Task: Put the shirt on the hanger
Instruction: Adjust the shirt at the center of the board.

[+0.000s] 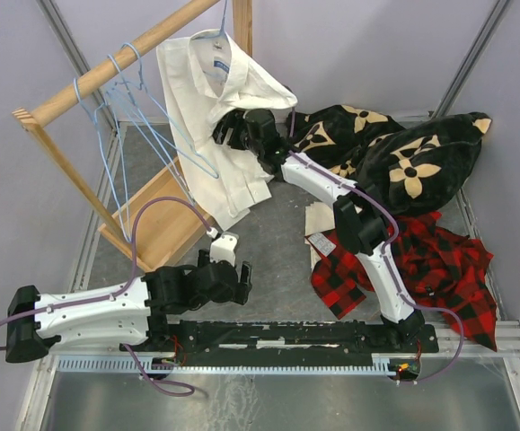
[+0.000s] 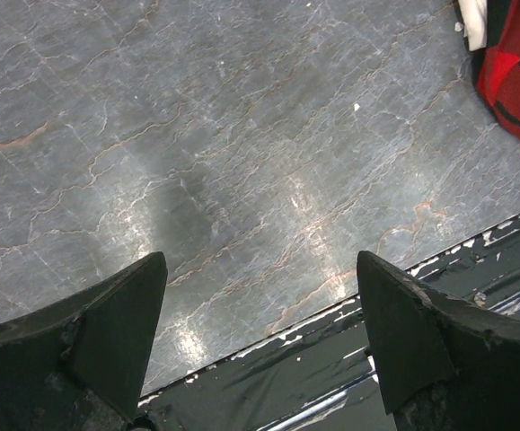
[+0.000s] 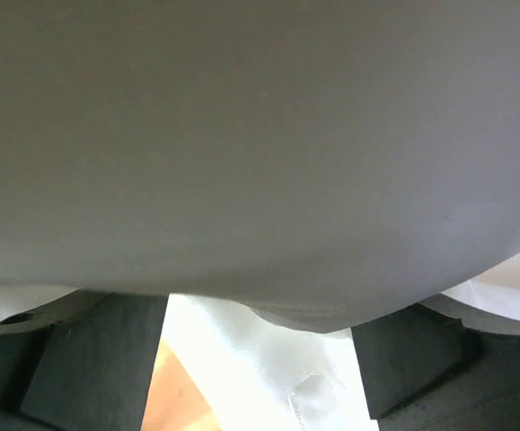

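**Item 1, shirt** point(image 1: 207, 108): cream-white with a pointed collar, hanging at 11 o'clock of the counter point(image 1: 273, 251). Its neck sits around the hook of a light-blue hanger point(image 1: 221, 34) on the wooden rack point(image 1: 107, 70).

**Item 2, spare hangers** point(image 1: 120, 94): light-blue wire, on the same rail, at 9 o'clock of the shirt. Their lower wires cross the shirt's front.

**Item 3, right claw** point(image 1: 226, 133): against the shirt's front, at 3 o'clock of the button line. Its fingers point(image 3: 98, 355) stand apart, and cloth drapes over and between them, unpinched.

**Item 4, left claw** point(image 2: 260, 260): at 7 o'clock, low over bare grey counter. The fingers are spread wide with nothing between them.

**Item 5, black blanket** point(image 1: 394, 148): tan flowers, heaped at 2 o'clock.

**Item 6, plaid garment** point(image 1: 439, 269): red and black, crumpled at 4 o'clock just beside the right arm.
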Tool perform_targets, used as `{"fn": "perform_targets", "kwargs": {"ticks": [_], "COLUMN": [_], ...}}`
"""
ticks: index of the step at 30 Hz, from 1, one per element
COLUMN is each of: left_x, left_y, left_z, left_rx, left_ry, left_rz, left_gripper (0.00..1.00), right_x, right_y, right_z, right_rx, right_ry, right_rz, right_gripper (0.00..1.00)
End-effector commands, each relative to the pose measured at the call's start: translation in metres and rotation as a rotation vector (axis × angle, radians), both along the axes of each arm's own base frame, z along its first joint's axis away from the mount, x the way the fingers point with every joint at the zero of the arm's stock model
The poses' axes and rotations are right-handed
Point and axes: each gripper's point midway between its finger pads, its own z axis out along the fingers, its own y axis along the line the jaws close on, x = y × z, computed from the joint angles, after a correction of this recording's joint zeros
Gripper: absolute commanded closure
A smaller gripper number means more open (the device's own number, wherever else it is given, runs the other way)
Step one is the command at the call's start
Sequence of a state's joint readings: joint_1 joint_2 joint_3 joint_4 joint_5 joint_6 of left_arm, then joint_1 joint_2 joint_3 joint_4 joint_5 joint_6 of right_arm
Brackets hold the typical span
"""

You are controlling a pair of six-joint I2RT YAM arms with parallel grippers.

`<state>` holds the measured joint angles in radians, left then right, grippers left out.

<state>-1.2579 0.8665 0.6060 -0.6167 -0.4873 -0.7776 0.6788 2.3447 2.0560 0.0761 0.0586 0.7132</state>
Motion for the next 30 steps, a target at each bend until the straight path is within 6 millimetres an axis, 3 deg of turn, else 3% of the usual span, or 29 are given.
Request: {"fn": "perform_targets", "kwargs": {"ticks": [1,7,13,19,21,23,27,30], "left_x": [0.001,-0.002,-0.001,-0.001,-0.001,-0.001,-0.001,-0.001], "left_y": [0.003,0.005,0.006,0.004,0.005,0.006,0.006,0.007], "left_z": [0.000,-0.001,0.000,-0.002,-0.003,-0.004,-0.004,-0.005], "left_rx": [-0.036,-0.045,-0.056,-0.048,-0.047,-0.050,-0.051,-0.050], "left_ry": [0.002,0.009,0.003,0.005,0.007,0.010,0.010,0.011], "left_rz": [0.045,0.034,0.044,0.042,0.044,0.048,0.051,0.052], "left_gripper": [0.08,0.08,0.08,0.08,0.08,0.08,0.08,0.08], "right_x": [0.001,0.012,0.010,-0.001,-0.006,-0.004,-0.002,0.001], "right_y": [0.026,0.036,0.047,0.064,0.067,0.072,0.068,0.062], "right_z": [0.058,0.092,0.118,0.126,0.140,0.136,0.149,0.141], "right_rx": [0.246,0.466,0.582,0.630,0.670,0.687,0.703,0.672], "right_ry": [-0.015,-0.013,-0.009,0.000,-0.006,-0.003,-0.030,-0.028], "right_rz": [0.045,0.039,0.082,0.114,0.124,0.118,0.087,0.069], "right_gripper": [0.17,0.17,0.17,0.16,0.16,0.15,0.14,0.13]}}
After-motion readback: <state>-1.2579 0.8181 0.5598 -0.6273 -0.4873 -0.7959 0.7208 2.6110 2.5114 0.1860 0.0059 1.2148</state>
